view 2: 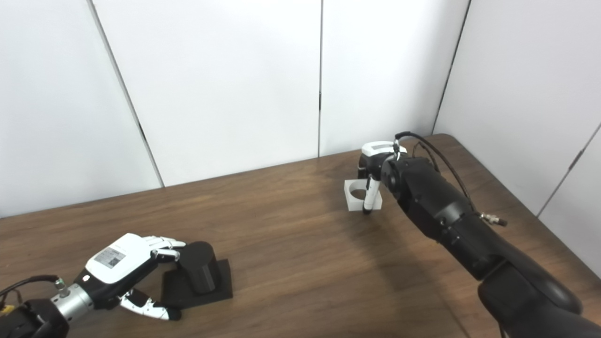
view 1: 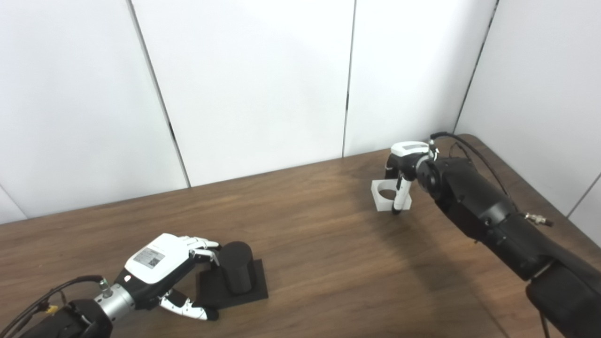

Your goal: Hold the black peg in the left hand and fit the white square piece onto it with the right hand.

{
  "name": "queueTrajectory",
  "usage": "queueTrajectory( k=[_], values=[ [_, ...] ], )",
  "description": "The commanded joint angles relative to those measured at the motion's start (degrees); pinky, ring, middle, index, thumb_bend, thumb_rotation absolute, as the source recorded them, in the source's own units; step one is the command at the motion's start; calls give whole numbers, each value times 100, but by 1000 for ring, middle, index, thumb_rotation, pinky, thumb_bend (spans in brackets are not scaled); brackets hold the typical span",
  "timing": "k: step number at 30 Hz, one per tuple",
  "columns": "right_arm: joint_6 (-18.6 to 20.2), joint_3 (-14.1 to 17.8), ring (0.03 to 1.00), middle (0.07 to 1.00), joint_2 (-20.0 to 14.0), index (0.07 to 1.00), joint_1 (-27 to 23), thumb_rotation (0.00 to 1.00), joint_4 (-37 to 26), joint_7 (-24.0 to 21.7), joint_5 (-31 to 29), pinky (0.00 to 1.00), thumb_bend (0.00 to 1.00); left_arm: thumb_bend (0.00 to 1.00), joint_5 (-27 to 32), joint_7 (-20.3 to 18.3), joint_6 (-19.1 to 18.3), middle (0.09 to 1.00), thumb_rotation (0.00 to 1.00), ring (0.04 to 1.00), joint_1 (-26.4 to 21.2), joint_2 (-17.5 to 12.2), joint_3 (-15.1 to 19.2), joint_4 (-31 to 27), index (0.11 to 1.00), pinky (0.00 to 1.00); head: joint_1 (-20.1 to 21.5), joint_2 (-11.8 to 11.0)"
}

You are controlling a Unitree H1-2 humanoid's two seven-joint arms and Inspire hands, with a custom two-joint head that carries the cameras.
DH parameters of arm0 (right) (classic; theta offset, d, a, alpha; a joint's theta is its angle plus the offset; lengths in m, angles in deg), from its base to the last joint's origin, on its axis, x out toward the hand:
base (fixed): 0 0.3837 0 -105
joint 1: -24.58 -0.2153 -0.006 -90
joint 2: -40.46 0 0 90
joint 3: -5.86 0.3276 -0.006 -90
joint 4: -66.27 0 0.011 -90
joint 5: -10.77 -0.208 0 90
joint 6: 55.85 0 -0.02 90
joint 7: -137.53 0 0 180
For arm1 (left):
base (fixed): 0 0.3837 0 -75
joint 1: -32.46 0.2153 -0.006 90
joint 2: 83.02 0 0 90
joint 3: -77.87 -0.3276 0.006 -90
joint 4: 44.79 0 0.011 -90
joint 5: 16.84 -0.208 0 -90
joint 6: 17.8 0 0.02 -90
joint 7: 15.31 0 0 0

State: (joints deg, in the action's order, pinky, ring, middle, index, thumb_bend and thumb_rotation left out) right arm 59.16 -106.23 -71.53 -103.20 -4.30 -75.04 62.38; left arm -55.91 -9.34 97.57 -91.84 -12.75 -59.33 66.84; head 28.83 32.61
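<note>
While the left hand [view 1: 157, 267] cups spread fingers [view 1: 202, 244] beside the black peg [view 1: 237, 273], the right hand [view 1: 404, 173] pinches the white square piece [view 1: 387, 195] on the bench [view 1: 319, 244].

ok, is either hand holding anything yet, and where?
Right hand pinches the white square piece at its near right edge. Left hand brackets the black peg; a closed hold cannot be told.

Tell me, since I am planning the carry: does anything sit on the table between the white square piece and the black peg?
Nothing visible does. Only bare table lies between the white square piece at the right hand and the black peg by the left hand.
</note>
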Motion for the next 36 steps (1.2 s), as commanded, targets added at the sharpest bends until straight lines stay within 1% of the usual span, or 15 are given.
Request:
queueTrajectory(
  k=[1,2,3,5,8,11,14,15,18,22,25,31,32,33,36],
  values=[
    [-106,87,743,707,-210,518,-100,147,-63,170,-22,682,587,522,-337,-836,153,828,59,818,430,-266,-330,117,491,766,-11,-1],
    [-176,127,758,716,-208,504,-73,144,-45,268,-75,715,555,522,-318,-801,153,827,58,817,428,-261,-338,134,491,764,-34,4],
    [-220,151,807,744,-207,492,-58,141,-27,331,-111,789,534,522,-307,-773,152,824,58,812,426,-255,-345,151,491,759,-38,3],
    [-337,238,839,761,-202,485,-6,138,-11,498,-232,835,524,522,-322,-790,152,822,58,809,427,-243,-325,156,491,756,-46,5],
    [-505,347,845,760,-216,483,76,135,-52,708,-379,822,520,522,-333,-854,153,827,58,818,439,-229,-270,131,491,762,-110,17],
    [-767,476,790,728,-244,480,154,129,-99,932,-557,739,521,523,-347,-879,153,827,58,820,442,-217,-246,102,491,761,-204,36],
    [-924,565,782,735,-282,479,215,125,-264,1058,-637,723,521,523,-381,-937,149,829,59,820,448,-190,-206,77,491,756,-412,98],
    [-952,592,789,741,-300,478,233,125,-379,1046,-669,731,521,523,-389,-1015,131,831,59,823,455,-177,-177,43,491,755,-439,106],
    [-1089,649,804,755,-370,479,279,127,-727,993,-792,745,521,523,-348,-1282,50,843,60,839,487,-127,-76,-75,491,776,-742,195],
    [-1210,670,815,763,-443,481,316,126,-1308,847,-907,774,521,523,-461,-1257,110,847,62,838,504,-19,-8,5,491,770,-1093,295],
    [-1319,573,814,762,-483,481,300,128,-1701,749,-756,784,521,523,-510,-1231,111,851,64,840,509,52,15,51,491,776,-1306,354],
    [-1466,475,832,769,-445,481,211,128,-2353,377,-753,837,522,523,-598,-1474,-110,861,68,849,506,140,49,-95,492,795,-1723,457],
    [-1517,468,829,766,-437,480,194,128,-2430,347,-768,829,522,523,-588,-1514,-138,862,69,852,500,164,53,-99,492,799,-1869,495],
    [-1591,460,824,762,-416,480,179,128,-2499,335,-786,806,522,523,-585,-1537,-154,865,69,855,495,182,56,-97,493,804,-1869,495],
    [-1852,438,807,753,-384,479,117,128,-2689,236,-889,760,521,523,-616,-1519,-187,867,71,862,464,273,51,-33,493,809,-2277,592]
  ],
)
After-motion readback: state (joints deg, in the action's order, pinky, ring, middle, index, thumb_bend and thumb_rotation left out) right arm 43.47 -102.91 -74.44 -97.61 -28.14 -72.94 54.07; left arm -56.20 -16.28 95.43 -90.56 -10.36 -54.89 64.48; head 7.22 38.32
